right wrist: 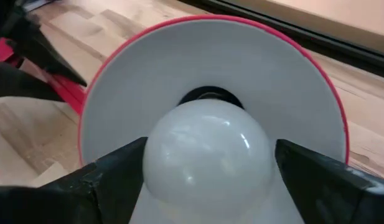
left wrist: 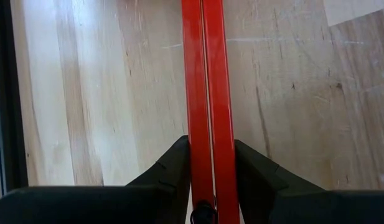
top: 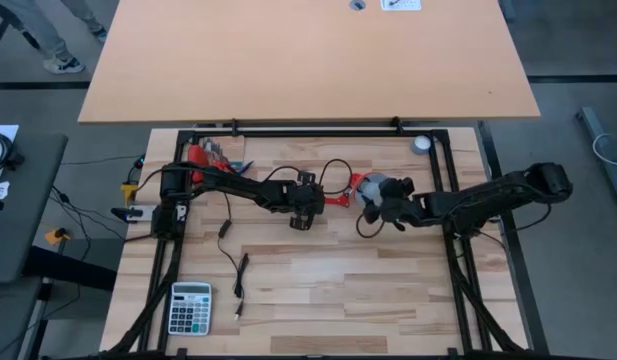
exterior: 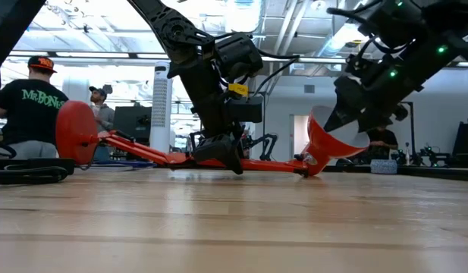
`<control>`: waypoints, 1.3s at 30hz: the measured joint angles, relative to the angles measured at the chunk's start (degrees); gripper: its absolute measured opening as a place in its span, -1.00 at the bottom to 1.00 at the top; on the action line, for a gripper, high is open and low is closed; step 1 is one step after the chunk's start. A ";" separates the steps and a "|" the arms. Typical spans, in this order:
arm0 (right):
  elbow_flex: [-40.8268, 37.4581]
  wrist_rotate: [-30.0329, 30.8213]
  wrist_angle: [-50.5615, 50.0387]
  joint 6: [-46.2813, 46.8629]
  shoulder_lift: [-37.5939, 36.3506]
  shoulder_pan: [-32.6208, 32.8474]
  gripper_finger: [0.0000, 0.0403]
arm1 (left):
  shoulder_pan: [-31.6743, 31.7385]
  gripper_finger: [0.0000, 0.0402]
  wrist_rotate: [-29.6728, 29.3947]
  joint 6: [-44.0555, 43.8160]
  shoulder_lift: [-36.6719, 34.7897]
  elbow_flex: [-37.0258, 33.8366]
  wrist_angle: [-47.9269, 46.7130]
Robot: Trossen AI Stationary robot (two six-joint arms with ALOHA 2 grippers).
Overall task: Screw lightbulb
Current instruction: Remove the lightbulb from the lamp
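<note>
From the high view we see the red lamp lying across the middle of the wooden table. The left gripper sits over the lamp's arm, and the right gripper is at the lamp shade. The lightbulb is too small to make out here. A calculator lies near the front left corner, well apart from the work.

In the low view the left gripper comes down onto the lamp's arm, which lies flat on the table. The lamp base stands at the far end. The shade opens toward the right gripper, which covers its mouth, so the bulb is hidden here.

The left wrist view shows the left gripper's fingers narrow, pressed on both sides of the two red bars. It holds the lamp steady.

The right wrist view is the clearest. The lightbulb is held between the right gripper's fingers, with its base pointing into the dark socket in the middle of the white inside of the shade. We cannot tell if the thread has already caught (the base is hidden behind the glass).

We judge that the step in hand is bringing the bulb into the socket. The next move calls for keeping the bulb straight on the socket's axis, with a light push and a turn of the wrist, while the left gripper stops the lamp from rolling.
</note>
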 joint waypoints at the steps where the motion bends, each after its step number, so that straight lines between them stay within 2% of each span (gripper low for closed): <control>1: 0.00 -0.12 0.04 0.03 0.00 -0.30 0.77 | 0.00 -0.55 0.00 0.00 0.00 0.00 0.00; 7: 0.00 -0.82 0.03 0.12 0.00 -0.59 0.48 | 0.00 -0.55 0.00 -0.02 0.00 0.00 -0.02; 11: 0.00 -1.48 0.05 -5.55 -0.02 -0.58 0.40 | 0.00 -0.55 -0.04 -0.02 0.00 0.00 -0.02; 18: 0.00 -1.80 0.03 -24.96 -0.02 -0.51 0.41 | 0.00 -0.55 -0.04 -0.02 0.00 0.00 -0.02; 31: 0.00 -3.72 -0.23 -72.09 0.00 -0.03 0.42 | 0.00 -0.55 -0.04 -0.02 0.00 -0.02 -0.19; 36: -0.02 -1.80 -0.54 -80.17 0.04 1.45 0.43 | 0.00 -0.55 -0.11 -0.02 0.00 -0.02 -0.20; 39: 0.44 -0.13 -0.87 -78.49 0.07 2.65 0.51 | 0.00 -0.55 -0.07 -0.02 0.00 -0.02 0.04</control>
